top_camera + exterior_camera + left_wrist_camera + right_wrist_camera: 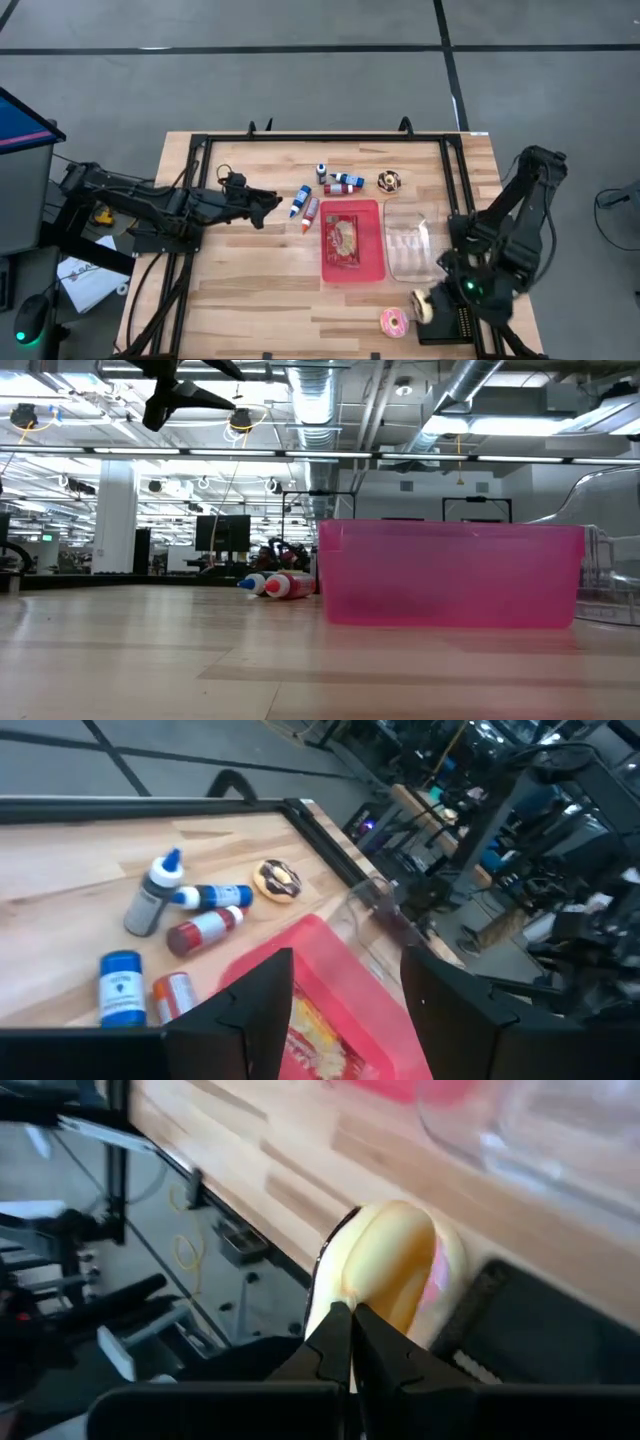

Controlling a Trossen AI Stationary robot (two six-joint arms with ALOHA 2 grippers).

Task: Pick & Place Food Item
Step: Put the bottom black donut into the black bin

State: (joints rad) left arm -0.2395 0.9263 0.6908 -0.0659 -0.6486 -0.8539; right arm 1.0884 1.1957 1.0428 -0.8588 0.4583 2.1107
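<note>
- Centrally, the right wrist view shows a pale yellow doughnut (385,1265) with a dark chocolate-iced edge, held up in the air by the right gripper.
- No readable writing; bottle labels are too blurred.
- Right gripper (352,1342): fingers pressed fully together, their tips holding the doughnut by its lower edge.
- Left gripper (345,990): fingers apart, empty, raised to the left of the bottles.

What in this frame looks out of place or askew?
All but one of the bottles lie toppled and scattered beside the pink tray. The right gripper, fingers shut, hangs at the table's near right corner, holding a yellowish donut in the air.
</note>
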